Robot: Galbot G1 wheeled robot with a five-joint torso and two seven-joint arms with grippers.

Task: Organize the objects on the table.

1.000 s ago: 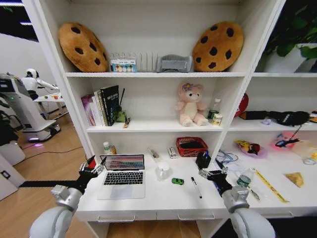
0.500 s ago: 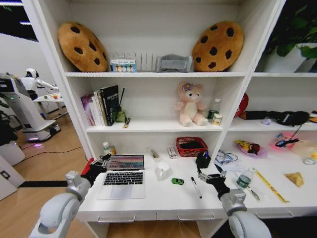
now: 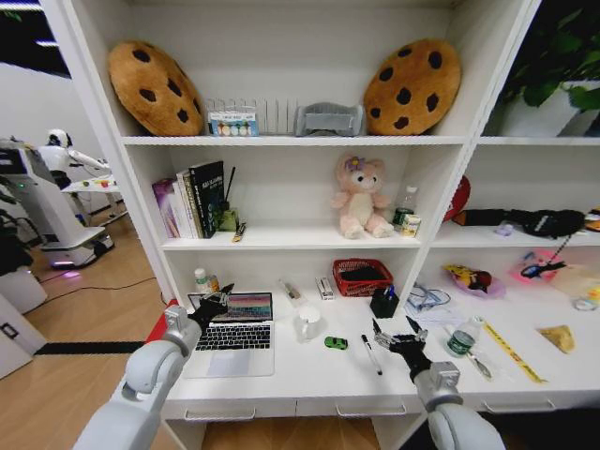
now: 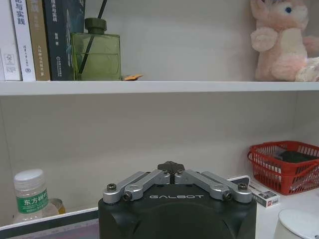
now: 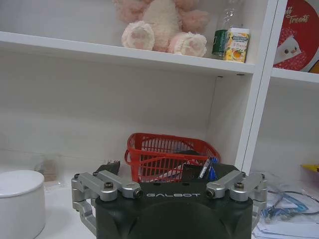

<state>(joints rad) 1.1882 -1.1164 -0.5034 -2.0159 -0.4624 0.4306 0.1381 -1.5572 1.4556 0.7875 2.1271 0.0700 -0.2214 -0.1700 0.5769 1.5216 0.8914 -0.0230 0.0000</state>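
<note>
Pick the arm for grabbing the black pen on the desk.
Right, probably. The right end effector hangs open just beside the black pen, while the left end effector sits at the laptop's far corner.

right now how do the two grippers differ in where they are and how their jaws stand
The left gripper sits at the laptop's screen, at its upper left corner; the right gripper hangs over bare table beside the black pen. The left one's jaws are folded shut, the right one's spread open. Both hold nothing.
</note>
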